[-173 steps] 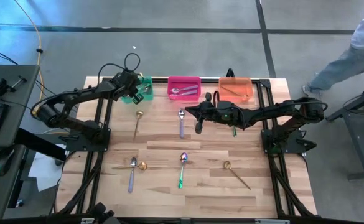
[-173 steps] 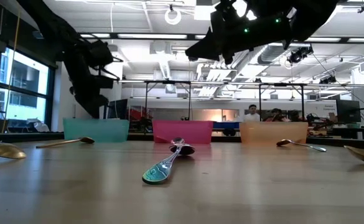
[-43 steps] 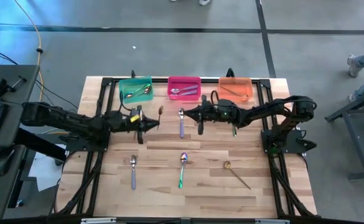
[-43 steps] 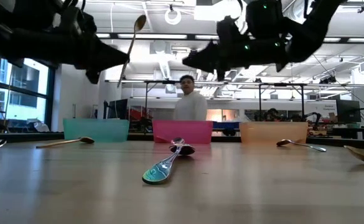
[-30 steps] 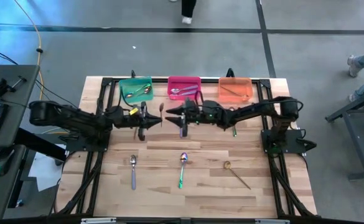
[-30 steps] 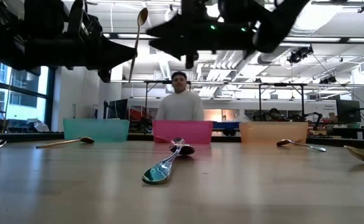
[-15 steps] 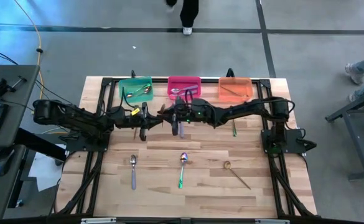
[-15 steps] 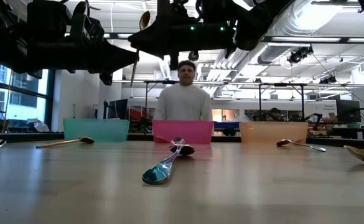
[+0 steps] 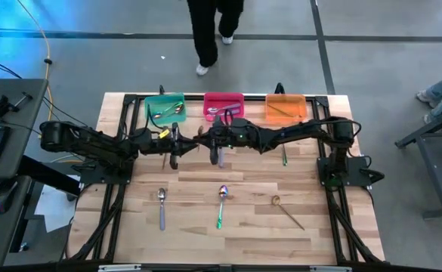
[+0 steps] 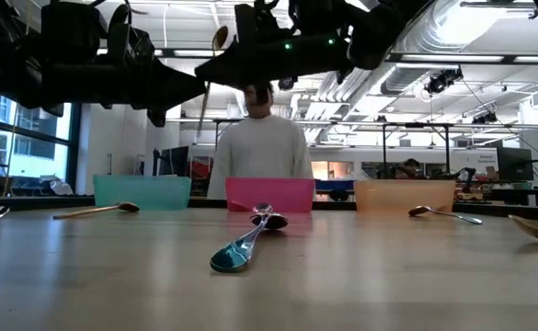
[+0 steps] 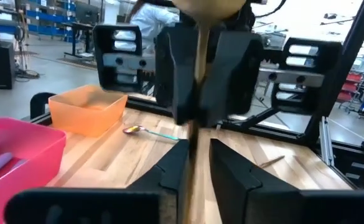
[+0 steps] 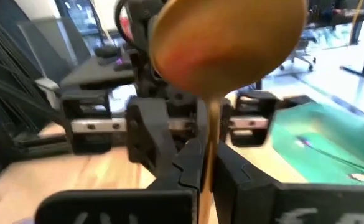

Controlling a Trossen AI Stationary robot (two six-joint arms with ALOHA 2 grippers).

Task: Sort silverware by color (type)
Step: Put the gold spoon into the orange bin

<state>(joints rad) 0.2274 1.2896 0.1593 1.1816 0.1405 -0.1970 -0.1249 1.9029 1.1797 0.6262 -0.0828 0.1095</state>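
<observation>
The silverware was split between the bins, the tabletop [image 9: 251,227] and the air: one gold-bronze spoon [image 10: 219,39] stood upright, bowl up, above the middle of the tabletop, toward 12 o'clock.

A person [image 9: 213,30] stood on the floor beyond the 12 o'clock edge.

The left arm reached in from 9 o'clock and the right arm from 3 o'clock. They met nose to nose just short of the pink bin [image 9: 224,99].

The left gripper [image 9: 181,143] had its fingers [image 11: 231,171] drawn narrow about the lower handle of the raised spoon. The right gripper [image 9: 202,138] faced it, and its fingers [image 12: 188,162] pinched that handle from either side. So only the right gripper held the spoon; the left was letting go.

Three bins sat in a row along the 12 o'clock edge: the teal bin [image 9: 154,100] at 11, the pink one at 12 and the orange bin [image 9: 285,99] at 1. Each bin held some spoons.

Loose on the tabletop lay:
- a lavender spoon [image 9: 161,208] at 7 o'clock;
- a green spoon [image 9: 221,205] at 6 o'clock;
- a second gold spoon [image 9: 287,211] at 5 o'clock;
- another green spoon [image 9: 284,158] at 2 o'clock, beside the right arm.
</observation>
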